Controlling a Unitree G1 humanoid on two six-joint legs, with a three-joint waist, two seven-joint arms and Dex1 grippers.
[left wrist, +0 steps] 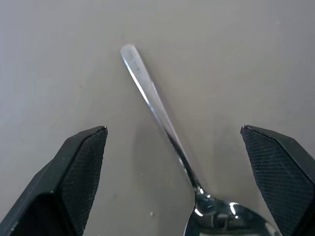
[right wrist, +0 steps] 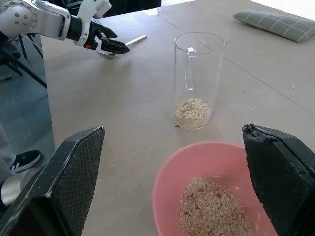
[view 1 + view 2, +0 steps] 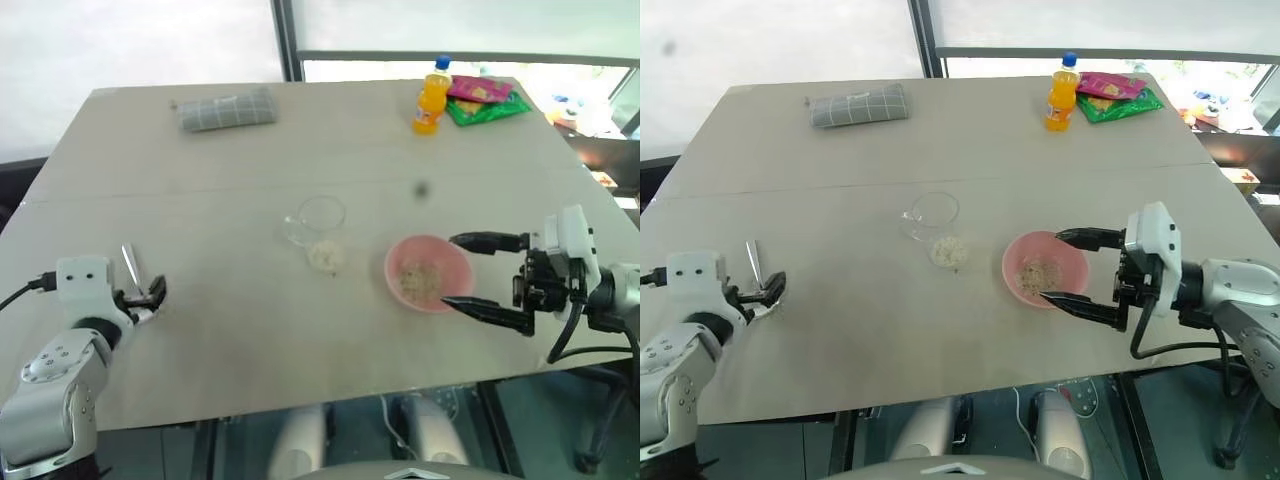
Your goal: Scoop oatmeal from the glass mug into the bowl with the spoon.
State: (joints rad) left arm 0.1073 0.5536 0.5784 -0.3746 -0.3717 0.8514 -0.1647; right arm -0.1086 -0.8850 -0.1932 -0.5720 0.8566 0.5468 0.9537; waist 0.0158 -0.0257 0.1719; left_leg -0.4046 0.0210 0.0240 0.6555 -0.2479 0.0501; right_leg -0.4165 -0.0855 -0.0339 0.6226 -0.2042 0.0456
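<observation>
The glass mug (image 3: 318,222) stands mid-table with a little oatmeal (image 2: 193,112) in its bottom. To its right sits the pink bowl (image 3: 392,268), holding a heap of oatmeal (image 3: 422,280). My right gripper (image 3: 450,270) hovers at the bowl's right side, open, one finger over the far rim and one over the near rim, nothing between them. The spoon (image 1: 147,93) lies flat on the table at the near left. My left gripper (image 3: 150,295) is open just behind it, its fingers (image 1: 78,167) either side of the spoon's oval end without touching it.
An orange drink bottle (image 3: 431,97) and bright snack packets (image 3: 487,100) stand at the far right corner. A grey checked cloth (image 3: 227,109) lies at the far left. The table's near edge (image 3: 300,405) runs just below both grippers.
</observation>
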